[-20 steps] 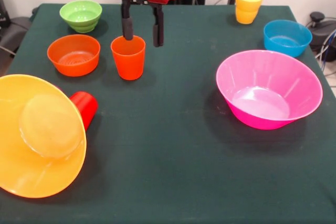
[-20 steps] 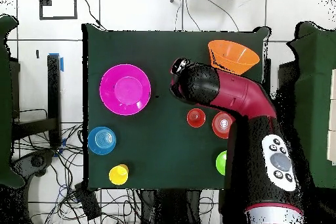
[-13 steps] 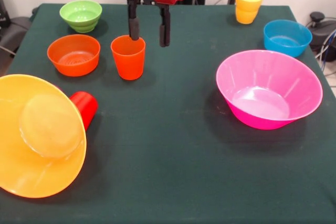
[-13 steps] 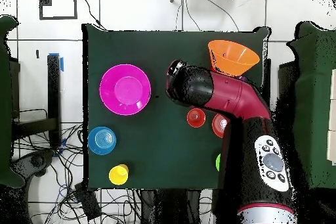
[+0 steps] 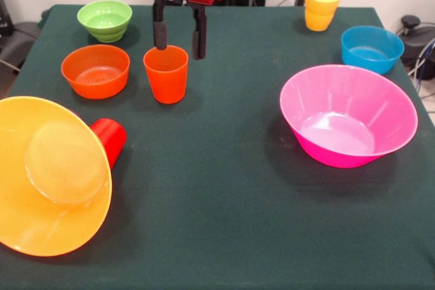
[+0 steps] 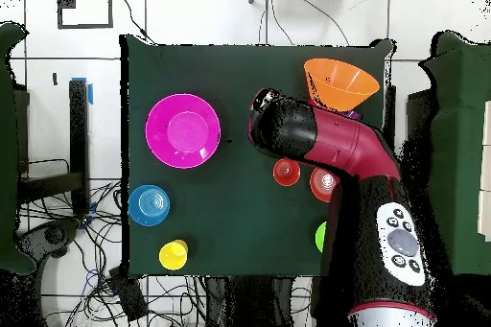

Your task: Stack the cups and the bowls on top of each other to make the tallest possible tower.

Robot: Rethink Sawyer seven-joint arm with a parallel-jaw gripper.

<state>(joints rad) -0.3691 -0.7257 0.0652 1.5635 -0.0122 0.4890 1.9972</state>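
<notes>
Nearest on the left, the large yellow-orange bowl (image 5: 51,174) lies tipped on its side against a toppled red cup (image 5: 109,139), while the large pink bowl (image 5: 349,115) sits upright to the right. Farther back, the orange cup (image 5: 166,73) stands beside the small orange bowl (image 5: 95,70). The gripper (image 5: 179,42) hangs released well above and in front of the cup, fingers parted and empty; no tower is built.

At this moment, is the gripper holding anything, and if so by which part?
Nothing is held. The gripper is open, its fingers hanging well above and in front of the orange cup, which stands upright on the table by itself.
</notes>
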